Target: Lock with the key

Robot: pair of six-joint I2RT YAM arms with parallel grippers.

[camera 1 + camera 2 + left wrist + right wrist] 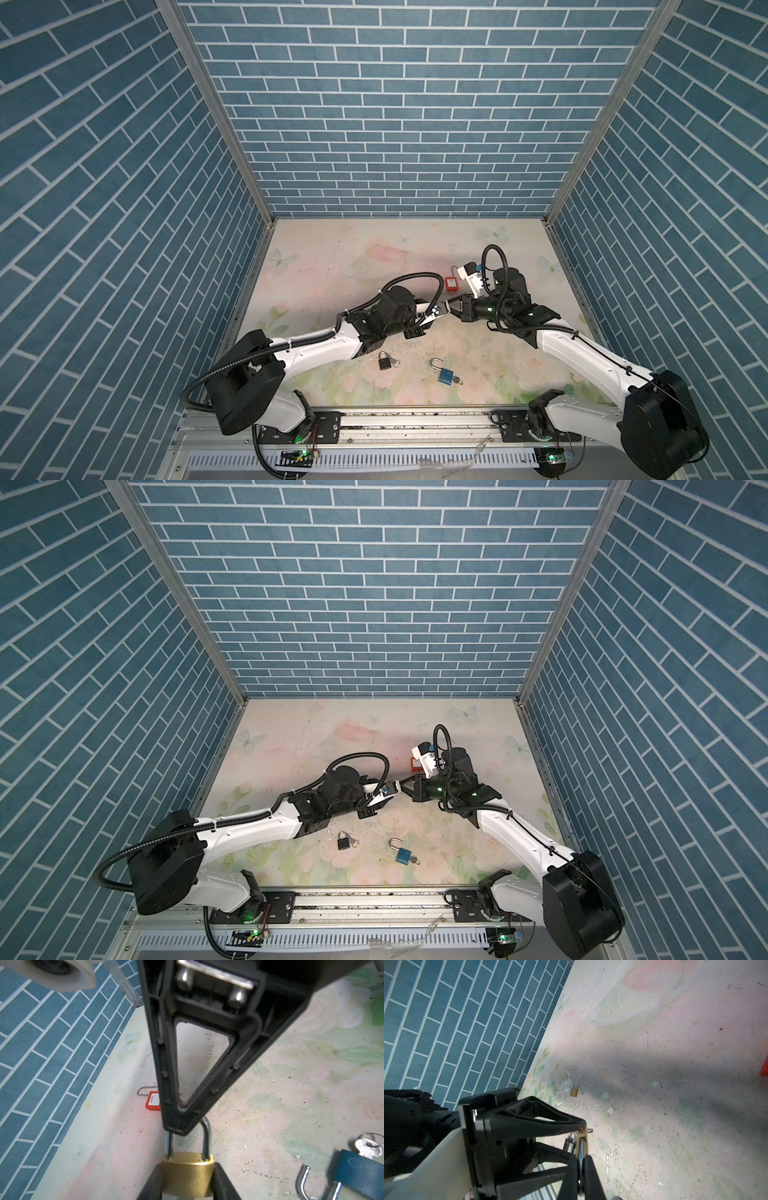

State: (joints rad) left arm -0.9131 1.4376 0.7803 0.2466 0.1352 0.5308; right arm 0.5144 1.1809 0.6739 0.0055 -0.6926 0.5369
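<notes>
The left gripper (187, 1166) is clamped on the brass padlock (188, 1176), held up mid-table, its shackle (207, 1140) pointing right along the lock's long axis into the right gripper (580, 1157), pinched tight on it, so I'd push inline.

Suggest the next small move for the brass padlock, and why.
Probably a short push of the right gripper toward the left gripper. It pinches the shackle, the left clamps the brass padlock body, and both legs meet the body, but latching cannot be told.
</notes>
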